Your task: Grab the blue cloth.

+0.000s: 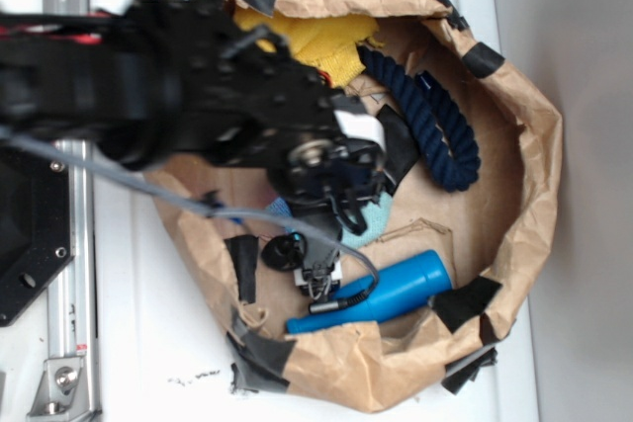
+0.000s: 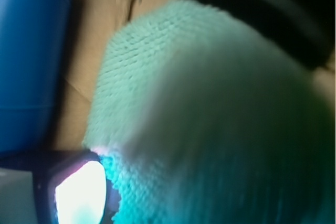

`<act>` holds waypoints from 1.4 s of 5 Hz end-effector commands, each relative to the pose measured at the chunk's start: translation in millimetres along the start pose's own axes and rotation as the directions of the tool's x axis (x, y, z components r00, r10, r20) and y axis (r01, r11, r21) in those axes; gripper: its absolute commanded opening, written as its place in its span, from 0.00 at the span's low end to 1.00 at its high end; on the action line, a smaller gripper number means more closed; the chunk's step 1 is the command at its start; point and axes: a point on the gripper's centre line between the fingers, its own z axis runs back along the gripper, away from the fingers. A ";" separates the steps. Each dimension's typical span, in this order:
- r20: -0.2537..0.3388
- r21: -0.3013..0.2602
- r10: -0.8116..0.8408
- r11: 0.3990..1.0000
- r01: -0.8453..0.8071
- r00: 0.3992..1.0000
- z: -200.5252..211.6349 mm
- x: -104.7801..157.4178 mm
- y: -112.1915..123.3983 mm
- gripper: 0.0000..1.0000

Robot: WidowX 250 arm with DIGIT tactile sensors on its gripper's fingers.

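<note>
Crumpled brown paper nest with black tape patches (image 1: 529,135) holds: small pale teal-blue terry cloth (image 1: 371,222) near centre, yellow terry cloth (image 1: 326,42) at the top, dark navy twisted rope (image 1: 440,130) curving at right, glossy bright blue plastic bottle (image 1: 396,292) lying at the lower edge. Black robot gripper (image 1: 341,200) sits over the blue cloth, covering most of it. Wrist view: cloth fills the frame, blurred; bottle beside it. Finger state: cannot tell.

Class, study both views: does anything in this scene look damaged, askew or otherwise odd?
Yes. The brown paper liner holding everything is crumpled, with uneven walls patched by black tape. The blue bottle lies on its side rather than upright. The blue cloth is bunched under the arm, not flat. Nothing looks spilled.
</note>
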 end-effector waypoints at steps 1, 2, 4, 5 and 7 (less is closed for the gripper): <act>0.075 0.098 -0.030 0.995 0.022 0.997 -0.9 21.2 0.2 0.00; 0.082 0.099 -0.057 0.994 0.049 0.995 6.7 24.0 4.1 0.00; 0.119 0.173 -0.164 0.975 0.142 0.979 31.1 19.7 8.0 0.00; 0.148 0.184 -0.277 0.951 0.249 0.949 81.4 5.6 10.0 0.00; 0.080 0.220 -0.325 0.928 0.301 0.942 124.7 -4.8 9.9 0.00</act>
